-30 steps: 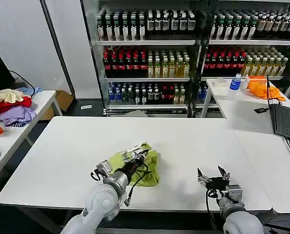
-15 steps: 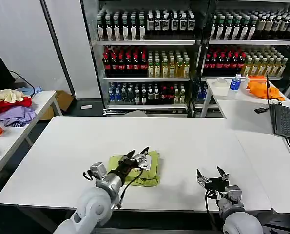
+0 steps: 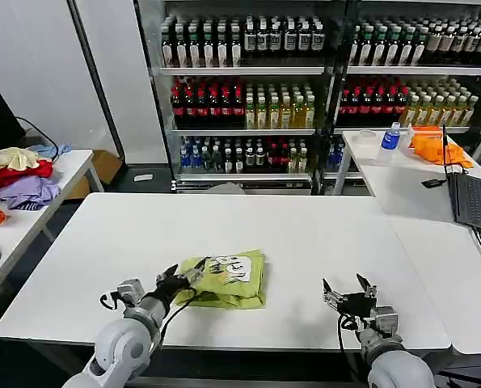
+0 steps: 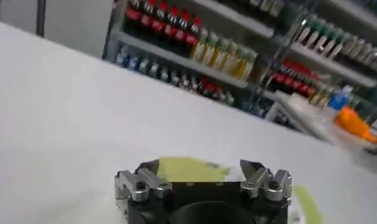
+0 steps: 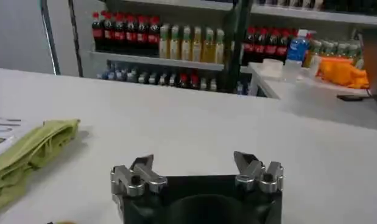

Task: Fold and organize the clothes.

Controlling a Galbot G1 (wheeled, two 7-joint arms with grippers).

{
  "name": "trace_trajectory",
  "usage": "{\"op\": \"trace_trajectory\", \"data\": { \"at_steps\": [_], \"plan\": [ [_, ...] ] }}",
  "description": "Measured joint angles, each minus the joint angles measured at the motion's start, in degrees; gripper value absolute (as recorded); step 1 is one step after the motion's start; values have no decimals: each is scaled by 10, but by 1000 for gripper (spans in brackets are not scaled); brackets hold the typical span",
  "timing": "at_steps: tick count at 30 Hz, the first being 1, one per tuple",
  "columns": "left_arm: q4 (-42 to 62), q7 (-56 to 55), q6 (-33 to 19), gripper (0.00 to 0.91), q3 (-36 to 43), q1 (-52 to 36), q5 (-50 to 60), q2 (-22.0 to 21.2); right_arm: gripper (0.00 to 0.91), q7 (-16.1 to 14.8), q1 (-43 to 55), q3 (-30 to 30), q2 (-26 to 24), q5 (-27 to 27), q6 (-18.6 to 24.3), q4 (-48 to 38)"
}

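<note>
Folding looks finished: lime T-shirt [image 3: 226, 279] lies in a compact bundle, print up, near the white counter's [image 3: 305, 234] front edge. Left pincer [image 3: 183, 277] sits open beside it; right pincer [image 3: 341, 288], open, waits well apart. Next, probably tidying it aside.
</note>
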Motion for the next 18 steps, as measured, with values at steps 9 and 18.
{"op": "trace_trajectory", "data": {
  "at_steps": [9, 18],
  "plan": [
    [13, 24, 27, 907, -9, 10, -17, 2, 907, 0, 4, -1, -3, -1, 1, 5],
    [39, 38, 53, 907, -6, -8, -74, -2, 907, 1, -1, 6, -7, 0, 0, 11]
  ]
}}
